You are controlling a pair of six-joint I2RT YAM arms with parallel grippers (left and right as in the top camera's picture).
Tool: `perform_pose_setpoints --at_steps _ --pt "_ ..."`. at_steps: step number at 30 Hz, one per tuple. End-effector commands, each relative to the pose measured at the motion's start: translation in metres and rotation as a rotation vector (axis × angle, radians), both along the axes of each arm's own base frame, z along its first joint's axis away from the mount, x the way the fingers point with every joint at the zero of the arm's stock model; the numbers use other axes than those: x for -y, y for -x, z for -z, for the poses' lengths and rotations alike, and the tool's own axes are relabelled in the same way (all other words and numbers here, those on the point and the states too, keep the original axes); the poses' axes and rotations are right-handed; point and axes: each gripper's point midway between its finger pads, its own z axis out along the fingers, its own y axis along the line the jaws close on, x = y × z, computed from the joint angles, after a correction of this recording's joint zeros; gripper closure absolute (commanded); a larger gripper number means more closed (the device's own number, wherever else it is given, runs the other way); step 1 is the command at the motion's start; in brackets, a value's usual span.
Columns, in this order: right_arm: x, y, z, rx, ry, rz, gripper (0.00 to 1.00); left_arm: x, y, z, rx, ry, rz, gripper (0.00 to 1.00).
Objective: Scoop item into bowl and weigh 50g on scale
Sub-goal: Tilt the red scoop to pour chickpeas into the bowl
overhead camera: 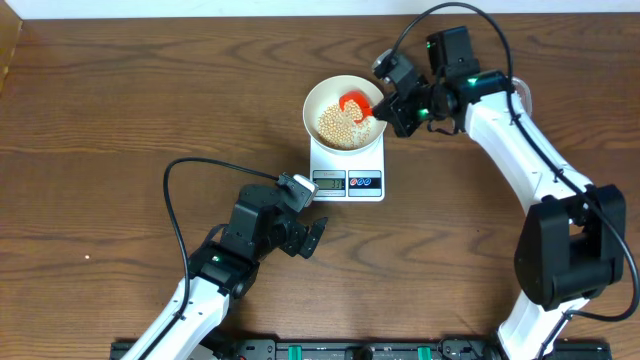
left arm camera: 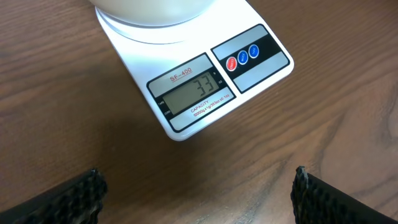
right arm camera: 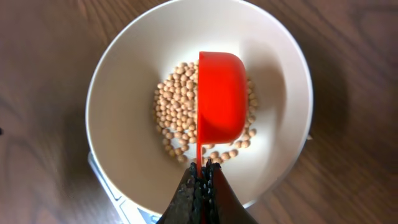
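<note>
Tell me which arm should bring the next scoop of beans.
Right: the right jaws are shut on the scoop above the bowl; the scale reads 33. The left jaws stand open, empty.

table (overhead camera: 100, 120): matt wood grain | scale (left arm camera: 134, 55): smooth white plastic | scoop (right arm camera: 221, 99): glossy red plastic

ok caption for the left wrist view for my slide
Scale reads 33 beneath the white bowl, left gripper open in front

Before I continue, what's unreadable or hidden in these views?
Overhead: scale display too small to read.
Left wrist: bowl cut off by top edge; beans unseen there.
Right wrist: scoop shows its outside to the camera, hiding its inside; bowl covers the scale's display.
</note>
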Motion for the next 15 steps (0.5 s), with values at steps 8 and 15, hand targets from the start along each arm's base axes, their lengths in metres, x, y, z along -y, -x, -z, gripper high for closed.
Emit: perform_pose_setpoints --at_steps 8,15 --pt "0.0009 -0.006 -0.0265 0.129 0.073 -0.001 0.99 -0.0021 -0.0017 0.0011 -0.005 -0.002 -0.02 0.03" --pt "-0.0004 -0.0057 -0.0276 0.13 0.065 -0.004 0.99 -0.0021 -0.0017 0.0011 -0.005 -0.002 -0.02 0.03"
